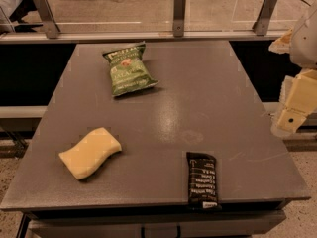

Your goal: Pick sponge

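The sponge [90,152] is a pale yellow foam block with wavy long edges. It lies flat on the grey table [198,98] at the front left. My gripper [292,115] hangs at the right edge of the view, beyond the table's right side and far from the sponge. Its cream-yellow fingers [297,103] with a small hole point downward. Nothing is held in it that I can see.
A green snack bag [128,68] lies at the back middle-left of the table. A black snack bar [202,180] lies at the front edge, right of the sponge. A metal rail with glass panels [179,14] runs behind the table.
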### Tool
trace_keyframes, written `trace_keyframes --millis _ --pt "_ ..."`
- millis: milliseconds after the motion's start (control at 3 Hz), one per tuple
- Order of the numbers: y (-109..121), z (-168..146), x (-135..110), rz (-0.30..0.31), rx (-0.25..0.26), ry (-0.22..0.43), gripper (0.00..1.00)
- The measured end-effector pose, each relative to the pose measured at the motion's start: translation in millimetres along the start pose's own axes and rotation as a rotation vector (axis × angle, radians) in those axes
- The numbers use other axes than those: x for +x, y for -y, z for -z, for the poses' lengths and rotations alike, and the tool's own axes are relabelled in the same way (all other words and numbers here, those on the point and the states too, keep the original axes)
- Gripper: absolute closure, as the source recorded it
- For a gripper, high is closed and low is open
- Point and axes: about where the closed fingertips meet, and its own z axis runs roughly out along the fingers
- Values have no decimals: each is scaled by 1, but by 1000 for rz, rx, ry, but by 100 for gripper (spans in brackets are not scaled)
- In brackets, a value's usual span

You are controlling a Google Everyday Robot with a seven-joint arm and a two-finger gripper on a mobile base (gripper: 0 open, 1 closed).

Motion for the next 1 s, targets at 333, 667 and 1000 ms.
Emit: trace_keyframes --millis 333,667,1000 --pt "0 0 0 0 0 0 0" --pt "1 -14 -51 143 -27 12 0" --pt "-13 -44 -134 379 -88 20 0"
